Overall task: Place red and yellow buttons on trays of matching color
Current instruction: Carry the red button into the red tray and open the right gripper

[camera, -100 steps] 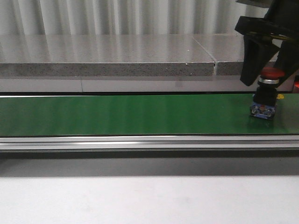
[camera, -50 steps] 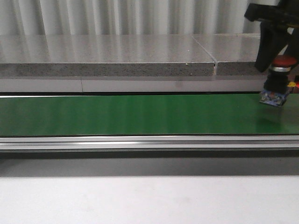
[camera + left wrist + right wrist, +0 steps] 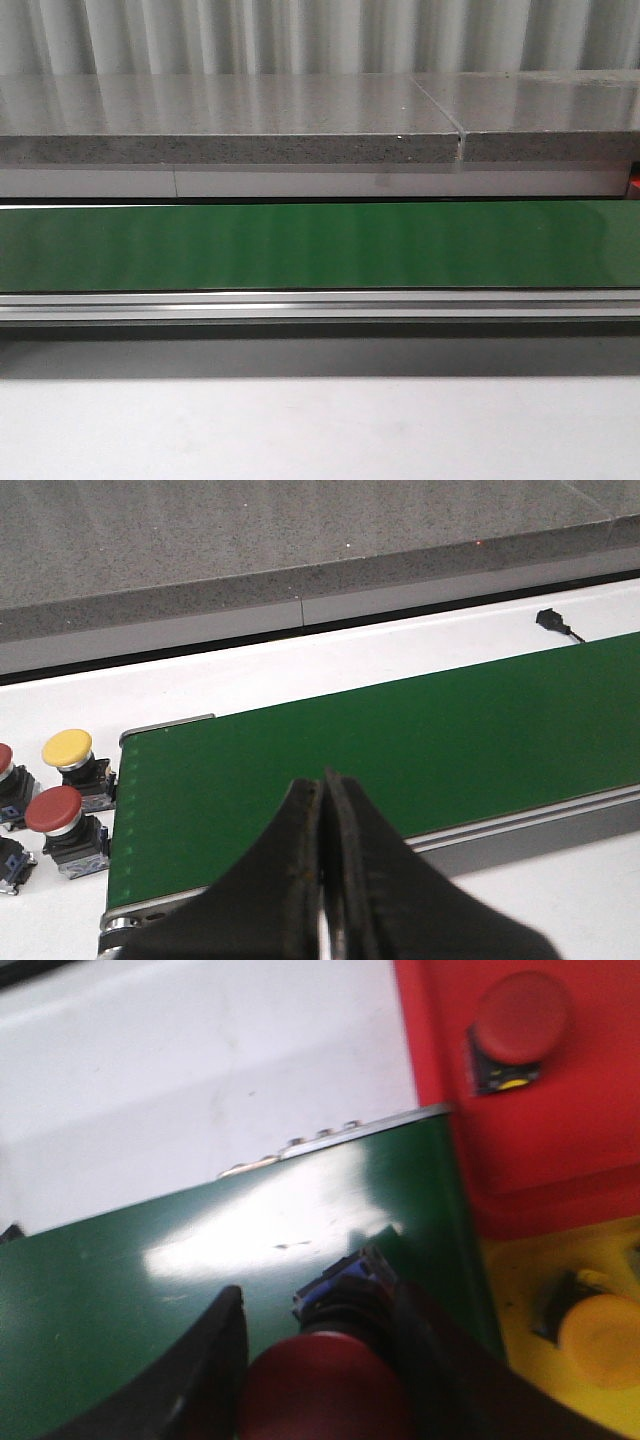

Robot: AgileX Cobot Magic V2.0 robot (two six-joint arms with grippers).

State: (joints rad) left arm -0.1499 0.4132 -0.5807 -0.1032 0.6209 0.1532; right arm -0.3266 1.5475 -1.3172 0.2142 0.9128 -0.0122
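Ahead, only the bare green belt (image 3: 300, 245) was shown; neither gripper was seen. At the left wrist, the left gripper (image 3: 325, 880) was pressed closed on nothing, spare buttons (image 3: 62, 815) lying beyond it. At the right wrist, the red button (image 3: 325, 1385) was clamped in the right gripper (image 3: 320, 1360), the red tray (image 3: 590, 1120) beyond. Rigid, light, smooth-capped, it seemed best gripped by its body.
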